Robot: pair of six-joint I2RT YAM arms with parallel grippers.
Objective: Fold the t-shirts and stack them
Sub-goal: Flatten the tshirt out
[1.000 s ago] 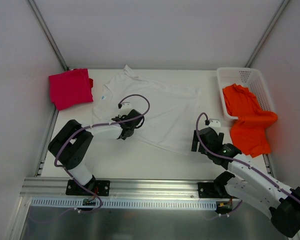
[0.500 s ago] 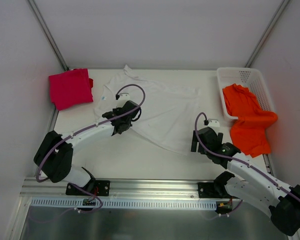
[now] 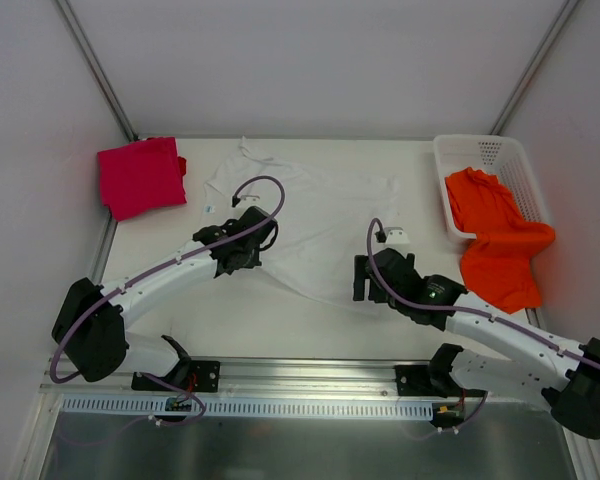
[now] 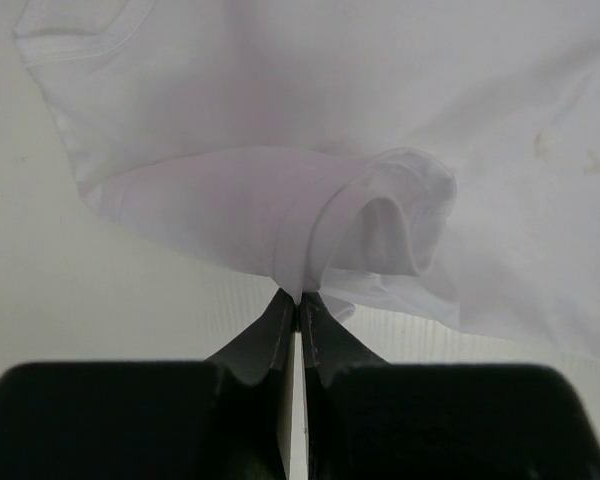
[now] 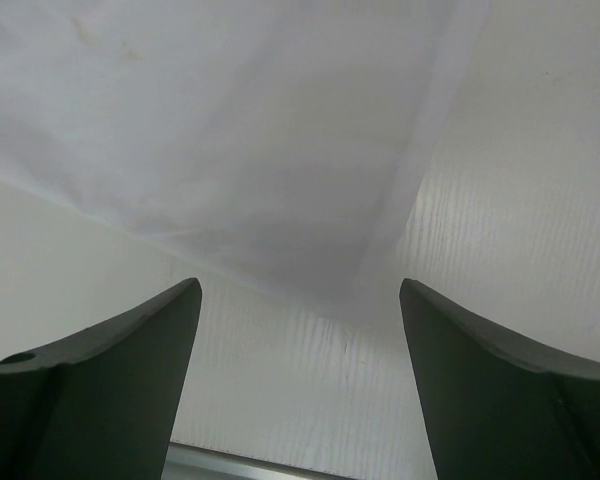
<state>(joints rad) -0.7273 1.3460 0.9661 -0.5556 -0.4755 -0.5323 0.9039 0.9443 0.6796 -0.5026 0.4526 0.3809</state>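
The white t-shirt (image 3: 325,210) lies spread in the middle of the table, its near left edge bunched up. My left gripper (image 3: 238,247) (image 4: 298,298) is shut on a pinched fold of that white cloth (image 4: 310,230), which lifts off the table. My right gripper (image 3: 366,280) (image 5: 298,295) hangs open just above the shirt's near right corner (image 5: 360,285), with nothing between its fingers. A magenta-red t-shirt (image 3: 140,176) lies folded at the far left. The orange t-shirt (image 3: 497,235) drapes crumpled over the basket's near end.
A white lattice basket (image 3: 500,152) stands at the far right, against the right wall. Metal frame rails run along the table's left side and near edge (image 3: 280,375).
My left gripper has risen, lifting the white shirt's near left edge with it. My right gripper has moved left to the shirt's near right corner, still open.
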